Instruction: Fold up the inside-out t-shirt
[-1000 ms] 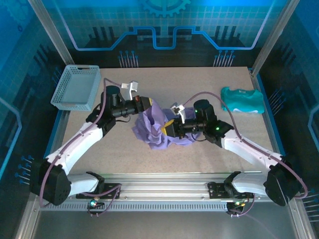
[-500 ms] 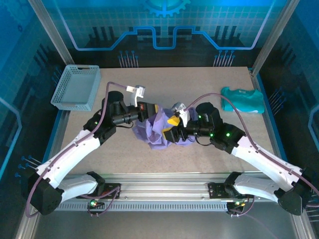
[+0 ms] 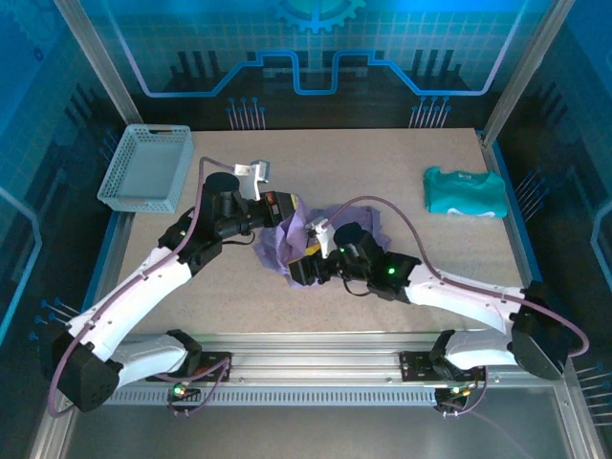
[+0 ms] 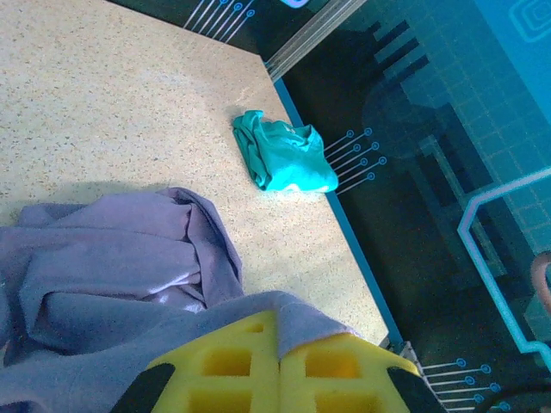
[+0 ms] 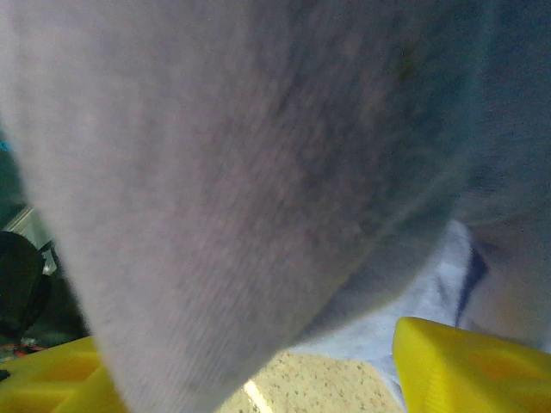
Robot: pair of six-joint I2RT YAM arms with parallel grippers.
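Observation:
The lavender t-shirt [image 3: 279,241] lies crumpled in the middle of the table, one part lifted. My left gripper [image 3: 291,214] holds it from the left; in the left wrist view the yellow fingers [image 4: 232,361] are shut with a fold of the purple cloth [image 4: 129,275] pinched between them at the gripper [image 4: 281,327]. My right gripper [image 3: 299,270] is held well above the table at the heap's near left side. In the right wrist view its yellow fingers [image 5: 469,361] stand wide apart, open, and the shirt [image 5: 258,129] hangs blurred just in front of them over bare table [image 5: 323,387].
A folded teal garment [image 3: 465,191] lies at the back right near the table's edge, also in the left wrist view [image 4: 284,157]. A grey mesh basket [image 3: 145,168] stands at the back left. The two arms come close together over the middle.
My right gripper has slid left and nearer along the front of the shirt, its arm stretching out. The left gripper kept its hold and shifted slightly. The heap has stayed about as wide.

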